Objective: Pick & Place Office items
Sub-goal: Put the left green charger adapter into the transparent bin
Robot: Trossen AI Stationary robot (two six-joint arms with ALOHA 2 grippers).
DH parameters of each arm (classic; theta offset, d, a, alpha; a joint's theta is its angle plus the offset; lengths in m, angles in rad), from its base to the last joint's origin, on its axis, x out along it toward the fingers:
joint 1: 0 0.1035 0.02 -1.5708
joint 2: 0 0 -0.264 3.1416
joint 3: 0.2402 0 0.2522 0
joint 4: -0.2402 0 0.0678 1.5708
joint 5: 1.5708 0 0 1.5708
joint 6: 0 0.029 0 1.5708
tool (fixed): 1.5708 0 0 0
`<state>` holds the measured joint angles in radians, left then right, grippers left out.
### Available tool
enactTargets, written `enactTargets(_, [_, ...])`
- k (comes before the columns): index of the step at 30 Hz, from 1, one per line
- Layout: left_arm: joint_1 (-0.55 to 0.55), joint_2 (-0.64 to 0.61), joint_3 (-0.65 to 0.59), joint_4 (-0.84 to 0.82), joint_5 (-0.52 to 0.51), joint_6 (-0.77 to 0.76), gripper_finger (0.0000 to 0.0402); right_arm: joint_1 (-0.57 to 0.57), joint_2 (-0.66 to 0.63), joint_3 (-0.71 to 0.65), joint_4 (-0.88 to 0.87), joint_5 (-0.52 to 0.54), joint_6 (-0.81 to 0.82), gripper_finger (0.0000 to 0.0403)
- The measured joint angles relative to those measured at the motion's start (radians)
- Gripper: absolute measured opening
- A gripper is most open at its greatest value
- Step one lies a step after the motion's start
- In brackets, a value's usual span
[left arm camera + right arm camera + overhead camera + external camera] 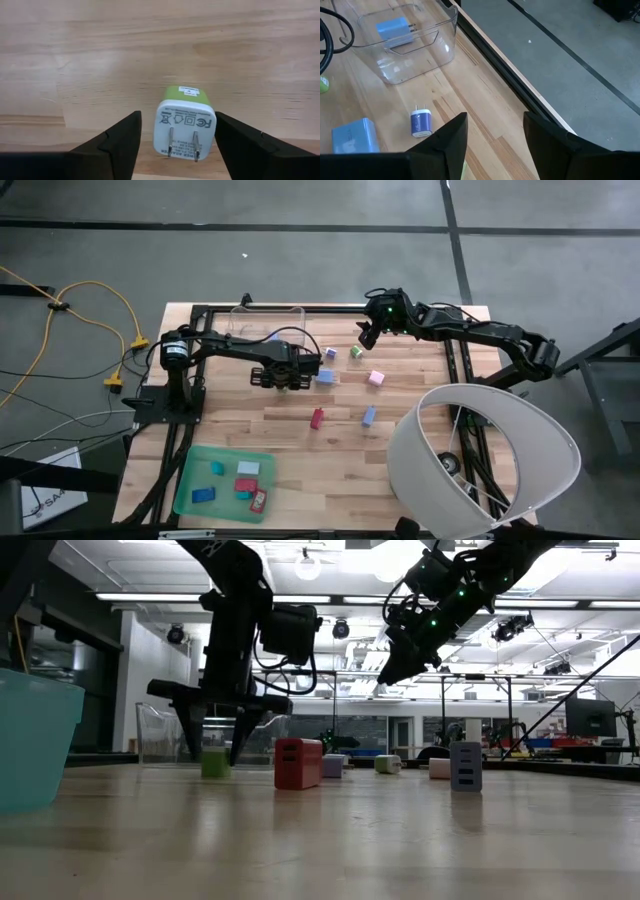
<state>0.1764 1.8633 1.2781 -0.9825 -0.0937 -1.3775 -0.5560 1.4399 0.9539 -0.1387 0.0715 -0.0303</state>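
The left gripper [175,145] stands released astride a green charger [184,120] on the counter [330,440]. The clear bin [405,42] holds one light blue charger [394,27]; the green tray [190,485] holds several pieces. The right gripper [492,135] hovers apart, empty.

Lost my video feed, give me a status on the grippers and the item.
Left gripper low over the table, fingers open, straddling green charger, no grip yet. Right gripper raised near the table's far edge, empty. Nothing in the way.
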Motion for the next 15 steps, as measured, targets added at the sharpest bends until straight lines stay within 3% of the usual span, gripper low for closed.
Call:
enactTargets(7, [0.000,0.000,0.000,0.001,0.000,-0.023,0.0181,0.000,0.000,0.000,0.000,0.000,0.000,0.0180])
enactTargets(15, [0.000,-0.001,0.001,0.000,0.000,-0.030,0.0160,0.000,0.000,0.000,0.000,0.000,0.000,0.0180])
